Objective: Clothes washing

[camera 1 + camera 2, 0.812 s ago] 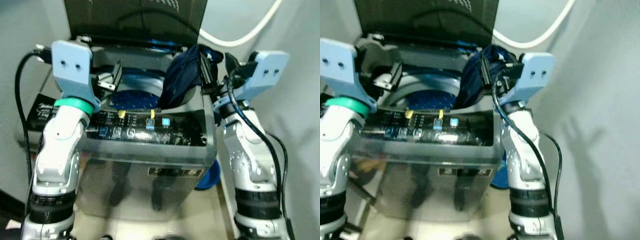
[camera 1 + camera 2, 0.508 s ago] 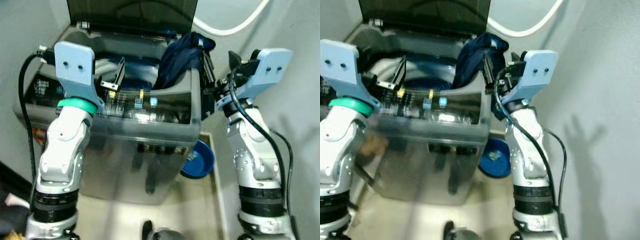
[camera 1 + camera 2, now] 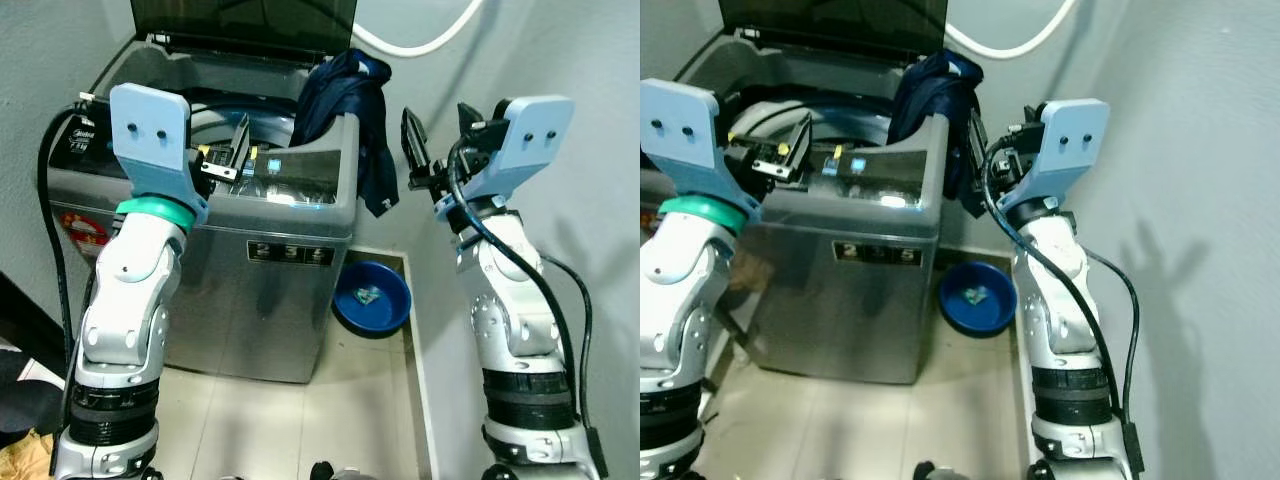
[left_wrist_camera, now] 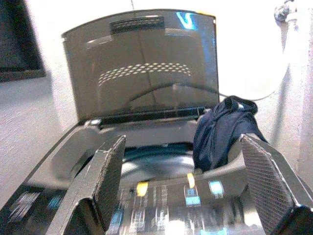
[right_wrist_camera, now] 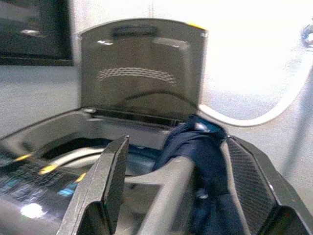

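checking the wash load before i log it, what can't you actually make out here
- Inside of the washing machine drum: hidden by its front rim and the left gripper in the eye views.
- Far end of the dark blue garment: drops behind the rim.
- Control panel labels: blurred, left wrist view.
- Contents of the blue basin: too small.

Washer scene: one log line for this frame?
lid: open | navy garment: draped over washing machine rim | left gripper: open | right gripper: open
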Robot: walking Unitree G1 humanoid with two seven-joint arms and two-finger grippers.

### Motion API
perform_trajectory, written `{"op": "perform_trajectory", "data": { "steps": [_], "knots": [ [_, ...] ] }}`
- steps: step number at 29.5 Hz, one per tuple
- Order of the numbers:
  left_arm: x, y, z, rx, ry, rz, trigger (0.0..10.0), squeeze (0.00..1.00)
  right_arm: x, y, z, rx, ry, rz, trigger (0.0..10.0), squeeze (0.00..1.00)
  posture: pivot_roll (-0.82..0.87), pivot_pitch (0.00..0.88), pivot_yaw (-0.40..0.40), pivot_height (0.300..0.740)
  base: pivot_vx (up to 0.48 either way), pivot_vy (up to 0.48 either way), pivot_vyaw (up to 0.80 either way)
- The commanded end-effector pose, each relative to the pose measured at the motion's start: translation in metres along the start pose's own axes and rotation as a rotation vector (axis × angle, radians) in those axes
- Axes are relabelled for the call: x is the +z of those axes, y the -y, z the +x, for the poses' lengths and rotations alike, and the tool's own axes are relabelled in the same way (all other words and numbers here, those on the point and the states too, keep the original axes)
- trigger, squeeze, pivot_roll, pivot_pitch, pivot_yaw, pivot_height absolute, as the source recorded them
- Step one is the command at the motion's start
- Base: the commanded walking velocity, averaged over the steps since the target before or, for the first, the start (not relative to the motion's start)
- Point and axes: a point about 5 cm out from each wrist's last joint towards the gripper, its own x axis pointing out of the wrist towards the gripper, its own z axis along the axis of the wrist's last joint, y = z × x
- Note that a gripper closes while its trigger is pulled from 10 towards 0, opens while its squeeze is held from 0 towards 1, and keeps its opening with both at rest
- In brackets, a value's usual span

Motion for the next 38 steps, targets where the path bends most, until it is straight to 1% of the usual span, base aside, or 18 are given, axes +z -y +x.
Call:
{"op": "perform_trajectory", "data": {
  "steps": [1, 5, 13, 14, 15, 16, 21, 23, 24, 26, 28, 31, 34, 36, 37, 38],
  "knots": [
    [-0.002, -0.002, -0.002, 0.009, -0.009, 0.004, 10.0, 0.0, -0.002, -0.001, 0.002, 0.008, -0.014, -0.026, 10.0, 0.0, 0.06, 0.021, -0.043, 0.74, 0.0, 0.0, 0.8],
    [-0.004, -0.001, -0.001, 0.005, -0.022, 0.008, 10.0, 0.0, -0.004, -0.002, 0.002, 0.02, -0.02, -0.039, 10.0, 0.0, 0.06, 0.023, -0.042, 0.74, 0.0, 0.0, 0.8],
    [-0.018, 0.0, -0.006, 0.008, -0.088, 0.012, 10.0, 0.0, -0.013, -0.006, -0.003, 0.072, -0.051, -0.038, 10.0, 0.0, 0.06, 0.024, -0.043, 0.74, 0.0, 0.0, 0.79],
    [-0.023, 0.001, -0.008, 0.008, -0.109, 0.017, 10.0, 0.0, -0.019, -0.005, -0.006, 0.084, -0.071, -0.06, 10.0, 0.0, 0.06, 0.025, -0.043, 0.74, 0.0, 0.0, 0.79],
    [-0.023, 0.001, -0.008, 0.008, -0.109, 0.017, 10.0, 0.0, -0.019, -0.005, -0.006, 0.084, -0.071, -0.06, 10.0, 0.0, 0.06, 0.025, -0.043, 0.74, 0.0, 0.0, 0.79],
    [-0.027, 0.001, -0.01, 0.007, -0.125, 0.022, 10.0, 0.0, -0.024, -0.004, -0.008, 0.092, -0.085, -0.077, 10.0, 0.0, 0.06, 0.025, -0.043, 0.74, 0.0, 0.0, 0.79],
    [-0.058, -0.003, -0.023, 0.047, -0.283, 0.046, 10.0, 0.0, -0.05, 0.021, -0.019, 0.02, -0.189, -0.109, 10.0, 0.0, 0.06, 0.029, -0.044, 0.74, 0.0, 0.0, 0.79],
    [-0.069, -0.003, -0.027, 0.061, -0.339, 0.038, 10.0, 0.0, -0.063, 0.033, -0.025, -0.036, -0.239, -0.097, 10.0, 0.0, 0.06, 0.029, -0.043, 0.74, 0.0, 0.0, 0.78],
    [-0.069, -0.003, -0.027, 0.061, -0.339, 0.038, 10.0, 0.0, -0.063, 0.033, -0.025, -0.036, -0.239, -0.097, 10.0, 0.0, 0.06, 0.029, -0.043, 0.74, 0.0, 0.0, 0.78],
    [-0.075, -0.004, -0.03, 0.066, -0.366, 0.039, 10.0, 0.0, -0.072, 0.042, -0.031, -0.081, -0.279, -0.085, 10.0, 0.0, 0.06, 0.029, -0.038, 0.74, 0.0, 0.0, 0.78],
    [-0.08, -0.005, -0.031, 0.067, -0.389, 0.065, 10.0, 0.0, -0.081, 0.048, -0.036, -0.119, -0.315, -0.06, 10.0, 0.0, 0.06, 0.029, -0.034, 0.74, 0.0, 0.0, 0.78],
    [-0.083, -0.006, -0.032, 0.07, -0.407, 0.085, 10.0, 0.0, -0.086, 0.052, -0.04, -0.148, -0.336, -0.039, 10.0, 0.0, 0.06, 0.029, -0.034, 0.74, 0.0, 0.0, 0.78],
    [-0.084, -0.006, -0.033, 0.071, -0.413, 0.085, 10.0, 0.0, -0.092, 0.056, -0.043, -0.17, -0.351, -0.028, 10.0, 0.0, 0.06, 0.03, -0.033, 0.74, 0.0, 0.0, 0.78],
    [-0.089, -0.007, -0.035, 0.067, -0.451, 0.116, 10.0, 0.0, -0.104, 0.066, -0.052, -0.223, -0.395, -0.013, 10.0, 0.0, 0.06, 0.031, -0.031, 0.74, 0.0, 0.0, 0.77],
    [-0.089, -0.007, -0.035, 0.067, -0.451, 0.116, 10.0, 0.0, -0.104, 0.066, -0.052, -0.223, -0.395, -0.013, 10.0, 0.0, 0.06, 0.031, -0.031, 0.74, 0.0, 0.0, 0.77],
    [-0.091, -0.007, -0.036, 0.066, -0.462, 0.126, 10.0, 0.0, -0.108, 0.069, -0.055, -0.24, -0.409, -0.013, 10.0, 0.0, 0.06, 0.031, -0.031, 0.74, 0.0, 0.0, 0.77]
  ]
}}
